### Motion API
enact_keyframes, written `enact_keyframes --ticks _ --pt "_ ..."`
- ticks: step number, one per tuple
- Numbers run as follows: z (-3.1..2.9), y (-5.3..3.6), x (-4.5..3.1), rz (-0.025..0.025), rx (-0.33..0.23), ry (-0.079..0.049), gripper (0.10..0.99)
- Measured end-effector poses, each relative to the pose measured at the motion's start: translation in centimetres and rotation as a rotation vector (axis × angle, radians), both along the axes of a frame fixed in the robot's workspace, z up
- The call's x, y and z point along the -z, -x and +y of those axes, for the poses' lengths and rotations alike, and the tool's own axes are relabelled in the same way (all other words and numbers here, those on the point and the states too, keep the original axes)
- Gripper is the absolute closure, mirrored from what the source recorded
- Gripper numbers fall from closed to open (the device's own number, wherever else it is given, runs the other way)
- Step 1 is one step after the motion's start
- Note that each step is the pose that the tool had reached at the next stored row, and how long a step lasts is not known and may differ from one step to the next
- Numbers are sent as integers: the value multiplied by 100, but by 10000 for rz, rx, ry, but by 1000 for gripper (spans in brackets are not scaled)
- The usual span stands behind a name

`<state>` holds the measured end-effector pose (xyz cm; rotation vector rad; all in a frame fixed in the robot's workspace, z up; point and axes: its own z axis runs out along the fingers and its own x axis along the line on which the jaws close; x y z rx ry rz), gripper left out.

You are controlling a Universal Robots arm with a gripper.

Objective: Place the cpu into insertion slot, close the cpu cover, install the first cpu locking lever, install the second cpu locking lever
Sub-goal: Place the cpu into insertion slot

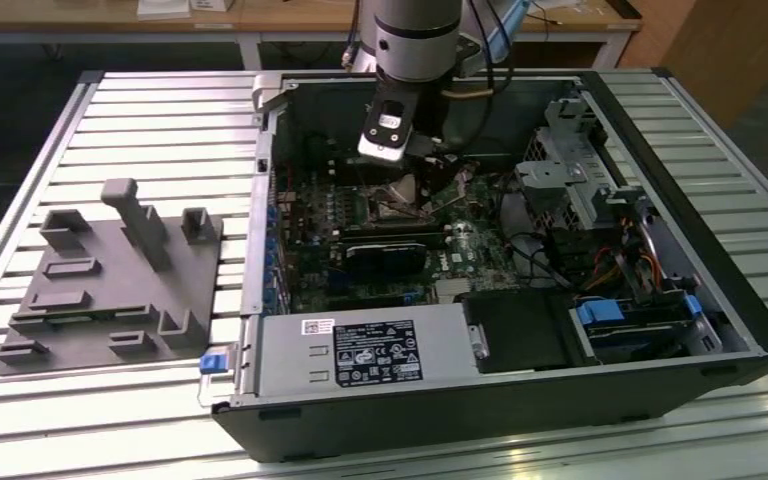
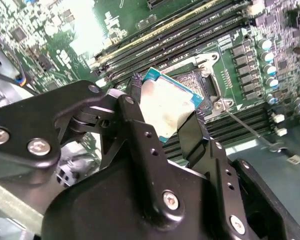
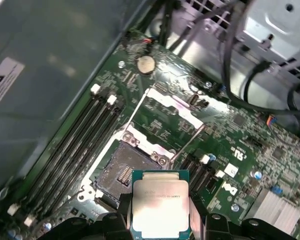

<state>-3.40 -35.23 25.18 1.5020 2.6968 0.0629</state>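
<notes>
Step in hand: the first, cpu into slot. Cover and levers not yet dealt with.

- End effector (image 2: 167,98) is spread wide on the cpu (image 2: 165,107), one finger on each of two opposite edges, pale metal face toward the camera. Same hold shows in the first wrist view: end effector (image 3: 160,222), cpu (image 3: 160,205).
- Slot (image 3: 122,172) lies bare, dark contact field exposed. The cpu hangs above it and off to one side, overlapping only one corner of the slot; not touching, by my reading.
- Cover (image 3: 172,104) is swung open and lies on the far side of the slot from the cpu, clear of the opening.
- One thin lever (image 2: 247,129) runs out from a corner of the slot, unlatched.
- In the exterior view the arm reaches down into the open case (image 1: 491,410) on the bench (image 1: 117,100), end effector (image 1: 404,185) just over the slot area.

Judgement: seating calls for centring the cpu over the slot, edges square to the rim, face level, then a soft straight descent. Any skew risks the contacts.

Count: one cpu, one slot, one cover, one end effector. One lever made out with confidence; a second I cannot pin down.
</notes>
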Motion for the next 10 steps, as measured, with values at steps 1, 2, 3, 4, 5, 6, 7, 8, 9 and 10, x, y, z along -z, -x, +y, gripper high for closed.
enact_keyframes --ticks 1,2,3,4,5,6,7,8,9,10 --pt "0 0 1 0 150 4 545" --pt "0 0 1 0 301 8 545" --pt "0 0 2 0 450 11 545" --pt "0 0 3 0 606 16 545" --pt "0 0 3 0 765 20 545" --pt "0 0 4 0 917 24 545" --pt "0 0 5 0 1068 28 545" --pt "0 0 5 1 1221 31 545" --pt "0 0 6 1 1374 34 545" --pt "0 0 7 0 1533 36 545"
